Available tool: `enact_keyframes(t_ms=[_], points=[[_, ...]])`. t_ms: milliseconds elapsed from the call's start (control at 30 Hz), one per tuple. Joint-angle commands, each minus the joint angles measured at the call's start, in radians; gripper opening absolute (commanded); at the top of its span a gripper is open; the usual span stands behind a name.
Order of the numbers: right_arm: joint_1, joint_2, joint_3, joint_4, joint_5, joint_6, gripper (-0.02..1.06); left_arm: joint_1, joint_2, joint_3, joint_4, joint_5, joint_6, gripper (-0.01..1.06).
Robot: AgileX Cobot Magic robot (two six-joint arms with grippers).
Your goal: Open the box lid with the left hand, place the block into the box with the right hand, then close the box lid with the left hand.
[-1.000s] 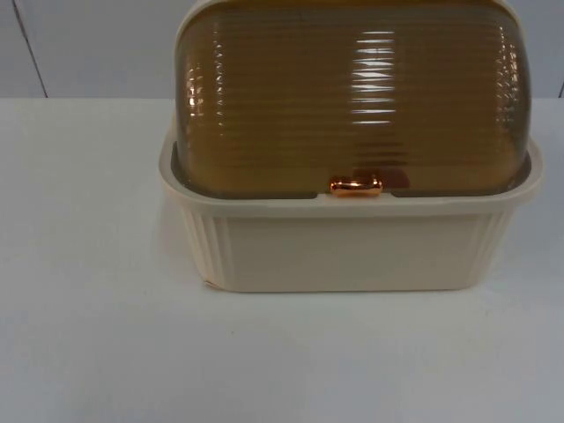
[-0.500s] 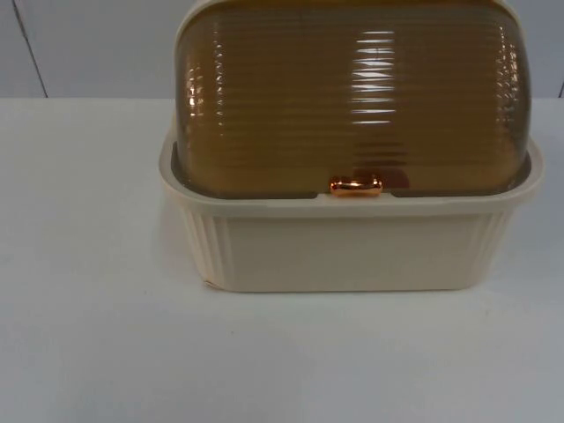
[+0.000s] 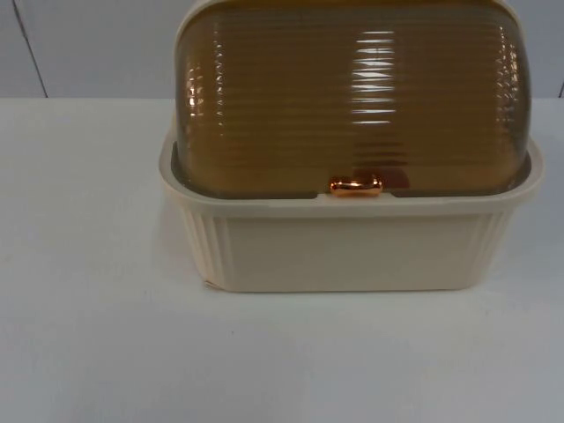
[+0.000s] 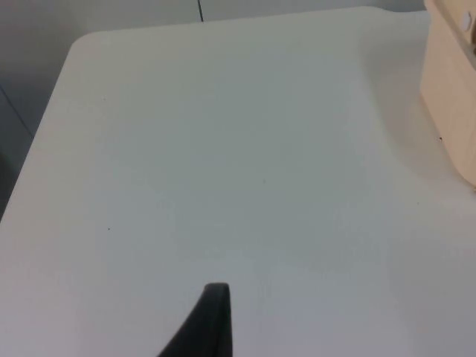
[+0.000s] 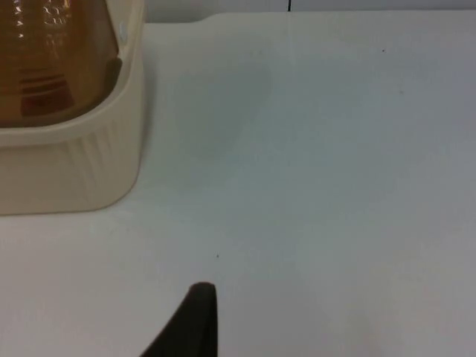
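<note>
White tabletop (image 3: 97, 352) lies bare around the cream box (image 3: 352, 251), amber lid (image 3: 352, 97) shut; whether either gripper's fingers are apart cannot be told.

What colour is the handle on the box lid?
Shiny copper-orange. The handle sits at the front edge of the amber ribbed lid, best seen in the top view.

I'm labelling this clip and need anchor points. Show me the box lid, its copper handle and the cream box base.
box lid (image 3: 352, 97), top view, on the ribbed amber dome.
copper handle (image 3: 356, 186), top view, on the middle of the knob at the lid's front edge.
box base (image 3: 352, 251), top view, on the cream front wall.
</note>
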Motion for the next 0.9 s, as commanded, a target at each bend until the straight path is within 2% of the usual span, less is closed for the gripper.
enact_keyframes(t_ms=[0, 867], points=[[-0.001, -0.003, 0.001, -0.002, -0.014, 0.000, 1.05, -0.005, -0.004, 0.006, 0.008, -0.009, -0.002, 1.05], [-0.001, -0.003, 0.001, 0.002, -0.014, 0.002, 1.05, -0.005, -0.004, 0.006, 0.008, -0.009, -0.002, 1.05]])
